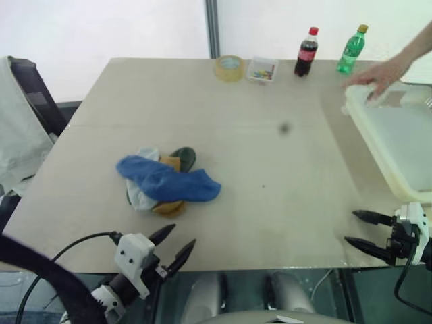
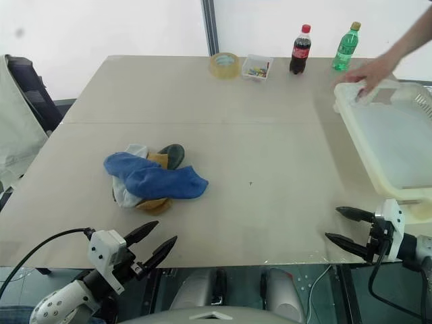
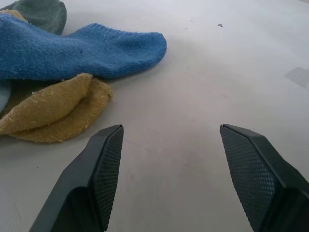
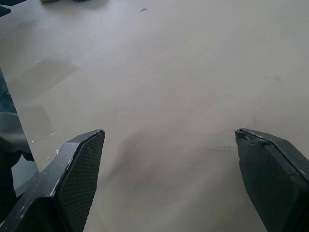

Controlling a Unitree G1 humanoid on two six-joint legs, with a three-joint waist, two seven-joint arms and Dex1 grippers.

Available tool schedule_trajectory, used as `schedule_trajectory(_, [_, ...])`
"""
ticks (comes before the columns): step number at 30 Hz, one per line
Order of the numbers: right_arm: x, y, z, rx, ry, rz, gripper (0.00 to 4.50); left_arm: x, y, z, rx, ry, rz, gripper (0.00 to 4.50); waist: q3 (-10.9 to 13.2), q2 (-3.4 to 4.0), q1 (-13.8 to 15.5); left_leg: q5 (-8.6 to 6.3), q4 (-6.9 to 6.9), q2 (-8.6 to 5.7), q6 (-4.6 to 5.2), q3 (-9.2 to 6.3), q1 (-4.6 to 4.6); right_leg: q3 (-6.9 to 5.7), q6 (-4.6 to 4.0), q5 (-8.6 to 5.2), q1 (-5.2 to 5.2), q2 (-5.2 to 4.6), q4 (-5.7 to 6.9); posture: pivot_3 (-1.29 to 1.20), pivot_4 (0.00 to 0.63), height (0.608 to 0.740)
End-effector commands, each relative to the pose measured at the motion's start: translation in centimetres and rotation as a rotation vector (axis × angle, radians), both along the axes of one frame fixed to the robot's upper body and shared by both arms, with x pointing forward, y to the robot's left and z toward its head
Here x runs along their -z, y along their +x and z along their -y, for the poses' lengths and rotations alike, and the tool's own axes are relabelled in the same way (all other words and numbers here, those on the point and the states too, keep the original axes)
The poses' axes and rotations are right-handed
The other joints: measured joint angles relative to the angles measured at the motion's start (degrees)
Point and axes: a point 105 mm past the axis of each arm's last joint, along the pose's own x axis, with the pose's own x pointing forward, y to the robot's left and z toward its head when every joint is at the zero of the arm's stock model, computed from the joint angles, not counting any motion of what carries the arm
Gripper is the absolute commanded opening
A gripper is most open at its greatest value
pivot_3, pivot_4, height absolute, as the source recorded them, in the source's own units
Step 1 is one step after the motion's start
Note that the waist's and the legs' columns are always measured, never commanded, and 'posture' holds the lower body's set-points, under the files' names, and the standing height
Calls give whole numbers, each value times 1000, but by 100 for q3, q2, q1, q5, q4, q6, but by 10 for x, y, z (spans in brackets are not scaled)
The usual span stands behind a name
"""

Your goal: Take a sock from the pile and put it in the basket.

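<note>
Reach step, judged: left gripper [image 1: 177, 245] part open, empty, near table edge just before sock pile [image 1: 164, 181]. Right gripper [image 1: 358, 228] open, empty. Next: forward onto blue sock [image 3: 82, 50], toward cream basket [image 2: 351, 118] far right.

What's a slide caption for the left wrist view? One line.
Open left end effector at the table edge, facing the blue sock atop the pile.

Your two head views look forward and down from above the near edge of the worktop [image 1: 270, 155], sharing almost the whole scene, sock pile [image 1: 165, 181] left of centre. Your left wrist view sits low and close, looking along the left claw [image 3: 169, 140] at that same pile's edge. Your right wrist view looks along the right claw [image 4: 169, 137], skimming bare worktop.
</note>
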Motion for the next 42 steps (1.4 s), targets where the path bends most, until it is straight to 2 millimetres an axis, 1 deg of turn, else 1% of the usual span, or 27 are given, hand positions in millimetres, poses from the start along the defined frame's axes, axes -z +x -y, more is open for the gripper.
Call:
schedule_trajectory(1, [-11,-4,-3,-30,2,39,4408,-14,3,-6,17,16,47,3425,0,0,0,0,1,0,0,0,0,0,0,0,0,0,1,0,150,735])
schedule_trajectory(3, [-15,-7,-6,-54,-3,51,4408,-20,6,-14,24,22,59,3425,1,-1,15,0,4,0,0,-1,0,-1,0,0,0,0,6,0,150,735])
schedule_trajectory(4, [-15,-7,-6,-58,-12,56,4408,-20,5,-14,32,23,59,3425,0,0,10,0,6,2,0,-7,0,-6,-1,-1,0,0,11,0,150,735])
schedule_trajectory(7, [-14,-9,-4,-62,-27,55,4408,-20,4,-12,45,15,55,3425,-1,1,-9,0,12,4,0,-1,5,0,0,-1,0,0,19,0,150,735])
schedule_trajectory(15, [-16,-8,-2,-46,-35,86,4408,-21,9,-10,37,-6,79,3425,5,-8,0,0,18,3,0,4,9,5,-1,-1,0,0,35,0,150,735])
schedule_trajectory(17, [-18,-7,-4,-44,-30,90,4408,-24,8,-8,47,-15,83,3425,5,-8,0,0,18,3,0,2,10,4,-1,-1,-1,2,37,0,150,735])
schedule_trajectory(22, [-16,-5,-8,-67,-44,98,4408,-24,6,-8,51,-15,81,3425,5,-8,-1,0,21,3,0,5,10,7,-1,-1,-1,1,38,0,150,735])
schedule_trajectory(27, [-18,-5,-13,-103,-51,109,4408,-25,6,-7,54,-25,87,3425,5,-9,-1,0,21,3,0,4,10,7,-1,-1,-1,1,39,0,150,735])
schedule_trajectory(30, [-24,-4,-30,-168,-58,141,4408,-26,7,-13,51,-21,87,3425,5,-9,-3,0,21,3,0,4,11,7,-1,-1,-1,1,41,0,150,735])
schedule_trajectory(33, [-38,1,-53,-214,-23,191,4408,-29,10,-19,48,-13,96,3425,6,-9,-11,0,22,4,-1,5,12,9,0,-2,-6,2,53,0,150,735])
schedule_trajectory(34, [-43,2,-60,-228,-11,206,4408,-30,12,-21,44,-4,101,3425,6,-9,-7,0,24,5,-1,5,13,9,0,-2,-7,2,58,0,150,735])
schedule_trajectory(36, [-51,2,-71,-258,22,224,4408,-29,23,-25,10,18,106,3425,6,-9,11,1,25,5,-2,4,15,9,0,-2,-7,2,62,0,150,735])
schedule_trajectory(39, [-63,-2,-86,-318,67,240,4408,-32,44,-18,0,34,127,3425,9,-14,41,1,29,2,-2,0,12,3,0,-2,-5,1,61,0,150,735])
schedule_trajectory(40, [-65,-3,-89,-333,66,244,4408,-31,49,-16,0,41,128,3425,11,-19,42,1,29,-1,-2,-1,11,2,0,-2,-4,-1,62,0,150,735])
schedule_trajectory(42, [-66,-4,-92,-346,52,248,4408,-30,61,-4,17,49,127,3425,13,-27,22,1,32,-1,-2,-2,9,1,1,-1,-3,1,62,0,150,735])
